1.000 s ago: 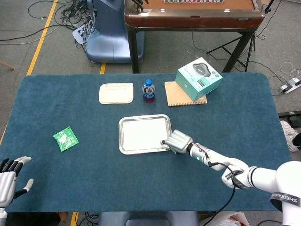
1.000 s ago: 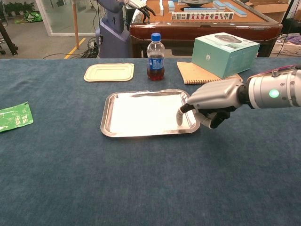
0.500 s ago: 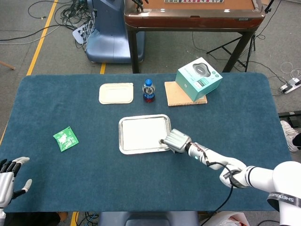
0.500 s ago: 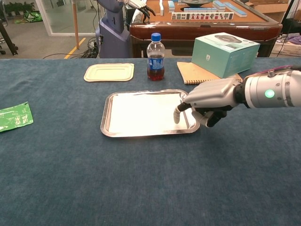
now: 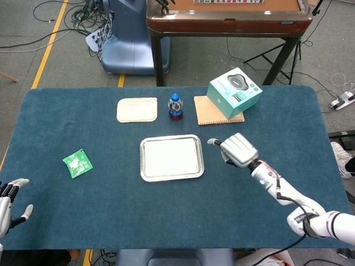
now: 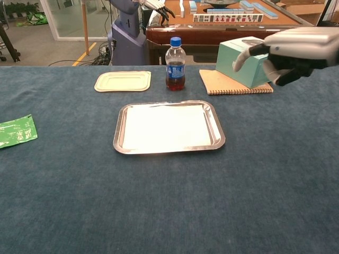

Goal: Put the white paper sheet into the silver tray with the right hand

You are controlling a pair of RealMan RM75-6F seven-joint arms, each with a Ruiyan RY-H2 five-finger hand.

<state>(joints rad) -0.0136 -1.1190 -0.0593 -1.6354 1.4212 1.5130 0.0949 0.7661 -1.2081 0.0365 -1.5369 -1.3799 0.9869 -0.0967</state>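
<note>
Lifted right hand (image 5: 238, 149) now hovers beside metal tray (image 5: 171, 176), apart.

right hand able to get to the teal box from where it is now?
Probably yes. The right hand is raised beside the metal tray, holding nothing, and no object stands between it and the teal box resting on the notebook.
</note>
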